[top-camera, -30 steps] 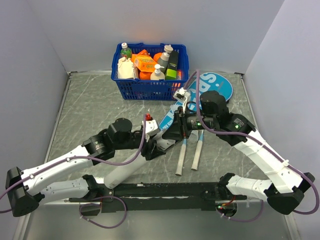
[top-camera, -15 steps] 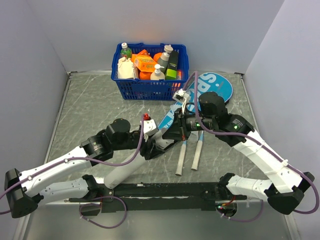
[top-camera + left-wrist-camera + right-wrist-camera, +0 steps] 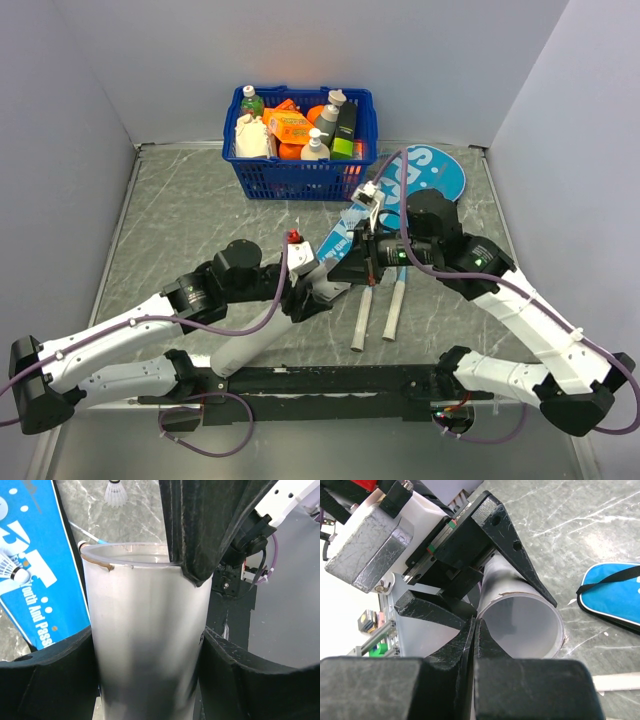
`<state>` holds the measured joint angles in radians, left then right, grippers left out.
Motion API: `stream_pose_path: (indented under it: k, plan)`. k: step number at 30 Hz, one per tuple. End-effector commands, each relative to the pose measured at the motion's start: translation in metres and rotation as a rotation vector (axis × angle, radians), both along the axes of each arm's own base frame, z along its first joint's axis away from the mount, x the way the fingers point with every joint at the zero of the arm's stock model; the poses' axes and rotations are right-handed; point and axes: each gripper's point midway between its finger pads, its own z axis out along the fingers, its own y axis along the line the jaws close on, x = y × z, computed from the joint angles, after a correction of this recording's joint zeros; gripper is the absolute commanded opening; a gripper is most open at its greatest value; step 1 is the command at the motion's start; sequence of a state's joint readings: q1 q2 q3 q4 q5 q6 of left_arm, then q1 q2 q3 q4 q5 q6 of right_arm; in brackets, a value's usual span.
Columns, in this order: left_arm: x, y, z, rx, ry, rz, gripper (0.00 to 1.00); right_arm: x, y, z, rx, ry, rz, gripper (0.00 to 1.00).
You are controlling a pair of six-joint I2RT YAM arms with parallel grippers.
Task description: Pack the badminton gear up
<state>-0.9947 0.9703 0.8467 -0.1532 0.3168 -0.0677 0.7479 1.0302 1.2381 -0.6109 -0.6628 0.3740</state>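
My left gripper (image 3: 147, 665) is shut on the long white tube (image 3: 145, 630), holding it tilted with its open mouth up toward the right arm. Seen from above, the tube (image 3: 255, 345) runs from the rail up to the left gripper (image 3: 305, 297). My right gripper (image 3: 476, 620) is shut, its tips touching the near rim of the tube (image 3: 520, 622); I cannot tell whether they pinch the wall. Two rackets (image 3: 378, 312) lie with white handles toward me, heads under the teal case (image 3: 425, 172). A white shuttlecock (image 3: 115, 492) stands on the table beyond the tube.
A blue plastic basket (image 3: 300, 180) of bottles and orange packs stands at the back centre, just behind the case. Grey walls close in the left, right and back. A black rail (image 3: 330, 380) runs along the near edge between the arm bases.
My right gripper's jaws have come together at the tube's mouth, and that arm has shifted slightly. The left gripper still holds the tube in the same place.
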Motion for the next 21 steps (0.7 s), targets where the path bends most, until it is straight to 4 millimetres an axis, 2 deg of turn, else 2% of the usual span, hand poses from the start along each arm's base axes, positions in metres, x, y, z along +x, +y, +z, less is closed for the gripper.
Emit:
stream_pose_path:
  k: [1,8,13,15,18,21]
  plan:
    - [0.001,-0.001,0.010,-0.042,-0.008,0.011,0.21,-0.009,-0.010,0.028,0.094,-0.080,0.020,0.00]
    - [0.000,-0.003,0.007,-0.033,-0.006,0.005,0.20,0.005,-0.028,0.033,0.138,-0.069,-0.037,0.00]
    - [0.000,-0.002,0.007,-0.034,-0.007,0.008,0.20,0.030,-0.047,0.029,0.092,-0.089,-0.171,0.00]
    - [0.001,-0.002,0.009,-0.036,-0.007,0.020,0.21,0.051,-0.060,0.025,0.027,-0.110,-0.302,0.00]
    - [0.001,-0.002,0.012,-0.040,-0.004,0.024,0.20,0.081,-0.088,0.003,-0.097,-0.084,-0.499,0.00]
    - [-0.001,0.000,0.018,-0.057,-0.006,0.023,0.21,0.111,-0.124,-0.035,-0.218,0.025,-0.718,0.00]
